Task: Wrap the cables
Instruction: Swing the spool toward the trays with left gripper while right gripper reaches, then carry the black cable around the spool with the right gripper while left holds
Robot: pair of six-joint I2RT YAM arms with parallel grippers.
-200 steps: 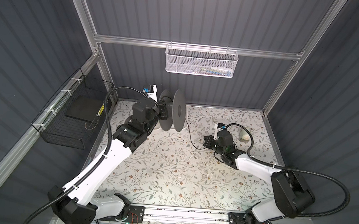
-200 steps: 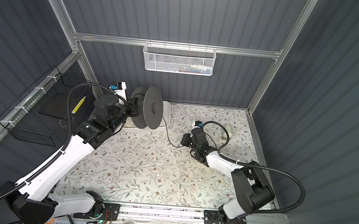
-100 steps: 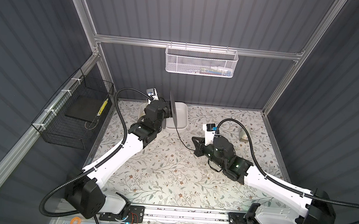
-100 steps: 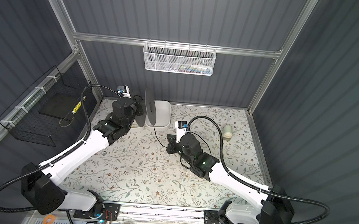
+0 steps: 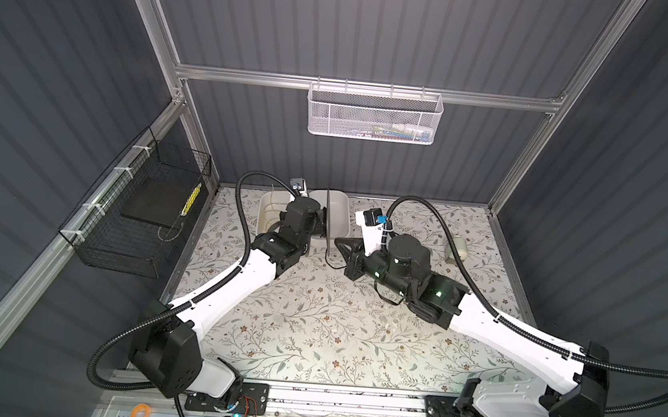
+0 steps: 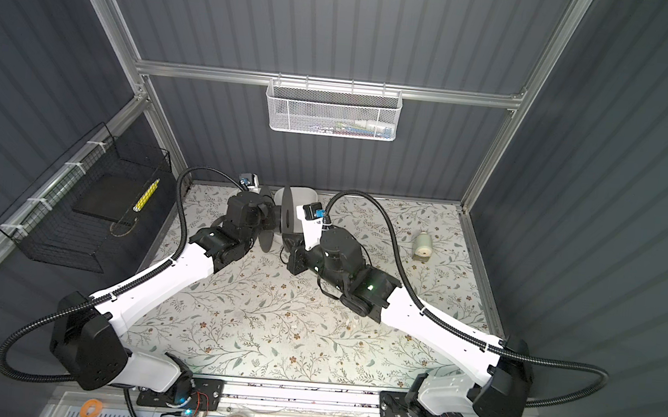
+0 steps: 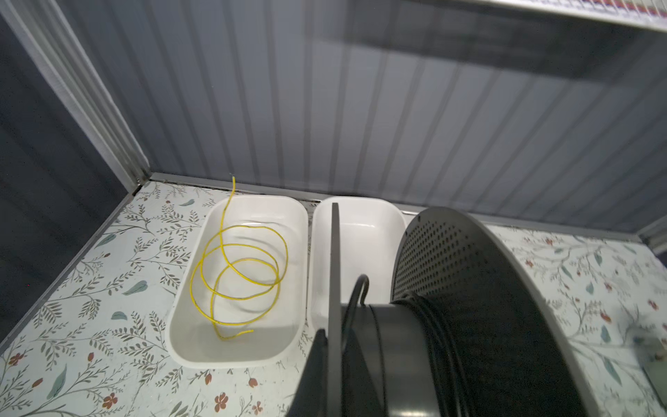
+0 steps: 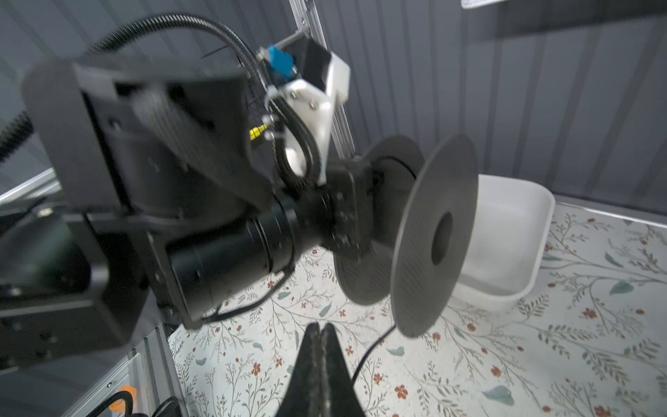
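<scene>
Tech: What were your fingers doing?

Me: My left gripper [image 8: 361,205] was clamped on the grey spool [image 8: 433,234], holding it with its axle level, by the white tray [image 7: 361,202]. My right gripper [image 8: 319,330] had its fingers pressed together.

Tech: On the cable?

Me: I couldn't tell. The black cable [image 8: 368,352] ran just beside those fingers, but the pinch itself wasn't visible. Several turns sat on the hub, and the loose cable hung in a slack loop from the flange to my right gripper.

Tech: So what worried you?

Me: Slack, mostly. If my right fingers had nothing between them, turning the spool would have laid floppy loops — they'd slide over each other or spill off the hub. If they were pinching hard, the turn could have dragged the spool out of my left grip, since I judged that hold to be on one flange only. The loop also hung between my grippers, and it might have snagged there. The yellow wire [image 7: 238,267] in the other tray [image 7: 263,198] was well apart — no trouble from that.
</scene>
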